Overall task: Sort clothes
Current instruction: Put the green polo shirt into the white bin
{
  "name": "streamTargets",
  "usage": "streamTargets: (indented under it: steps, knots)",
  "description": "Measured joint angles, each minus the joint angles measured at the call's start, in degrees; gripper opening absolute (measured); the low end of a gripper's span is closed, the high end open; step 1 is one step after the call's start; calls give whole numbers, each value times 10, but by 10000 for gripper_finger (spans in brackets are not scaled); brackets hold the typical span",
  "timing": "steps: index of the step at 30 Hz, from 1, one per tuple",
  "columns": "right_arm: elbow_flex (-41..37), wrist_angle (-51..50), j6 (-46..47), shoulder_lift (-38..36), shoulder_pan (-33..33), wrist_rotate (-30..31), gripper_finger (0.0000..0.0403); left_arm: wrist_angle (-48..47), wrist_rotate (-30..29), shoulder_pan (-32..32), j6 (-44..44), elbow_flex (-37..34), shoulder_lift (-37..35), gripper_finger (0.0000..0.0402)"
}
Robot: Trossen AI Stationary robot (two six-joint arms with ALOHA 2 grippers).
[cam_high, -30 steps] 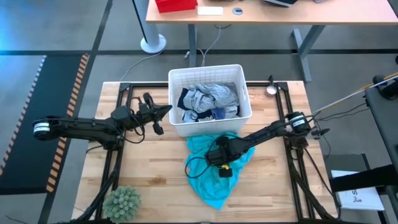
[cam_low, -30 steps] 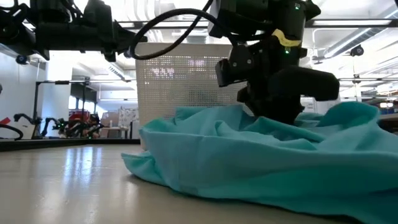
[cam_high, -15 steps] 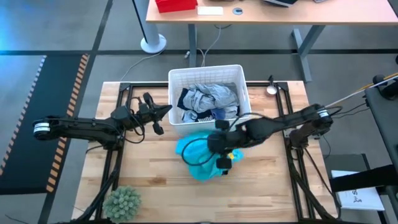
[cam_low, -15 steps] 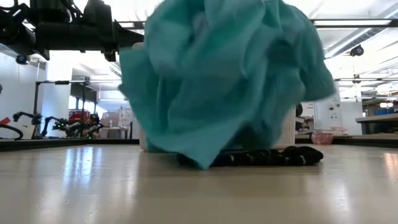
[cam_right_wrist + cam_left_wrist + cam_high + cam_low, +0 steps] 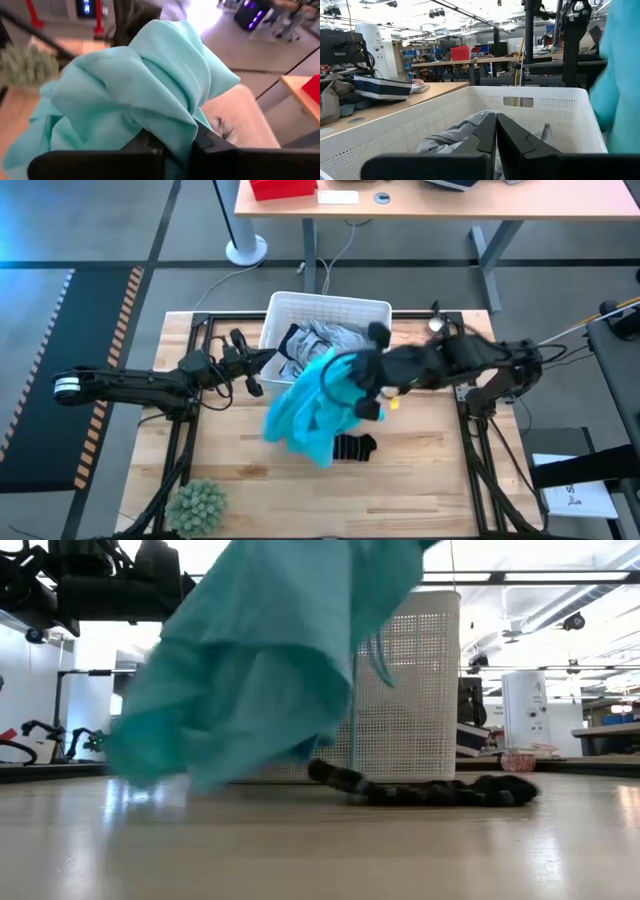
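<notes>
Turquoise garment point(image 5: 305, 408): hanging in the air in front of the basket, pinched in the closed right gripper point(image 5: 345, 380); its upper part is cut off at the top of the low view, and its lower folds are blurred.
Right gripper fingers point(image 5: 150, 145): mostly buried in turquoise cloth in the right wrist view.
Striped sock point(image 5: 352, 446): dark, flat on the table just right of the hanging garment; its far end is partly covered from above.
Basket clothes point(image 5: 325, 345): grey and white garments in the white slotted basket point(image 5: 335, 305); part of the pile is hidden behind the lifted cloth.
Left gripper point(image 5: 255, 370): fingers closed, empty, raised at the basket's left wall.
Surface: pale wooden table point(image 5: 230, 470), dark frame rails; fuzzy green ball point(image 5: 198, 505) at near left.
Room: grey floor, a wooden desk point(image 5: 430, 202) beyond; workshop benches in the background.
</notes>
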Motion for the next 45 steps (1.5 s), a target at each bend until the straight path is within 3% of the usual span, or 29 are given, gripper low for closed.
streamTargets:
  steps: [9, 19, 25, 32, 38, 45]
  knots:
    - [102, 47, -63, 1, -1, 18, 9, 0, 0, 0, 0, 0, 0, 0]
    - [151, 231, -248, -1, -21, 98, 9, 1, 0, 0, 0, 0, 0, 0]
    - [151, 280, -349, 1, -75, 137, 9, 1, 0, 0, 0, 0, 0, 0]
    - [152, 310, -391, 1, -162, 154, 8, -1, 0, 0, 0, 0, 0, 0]
    - [152, 257, -355, 0, -198, 142, 8, -1, 0, 0, 3, 0, 0, 0]
    - [148, 93, -199, 25, -208, 36, 8, -2, 0, 0, 3, 0, 0, 0]
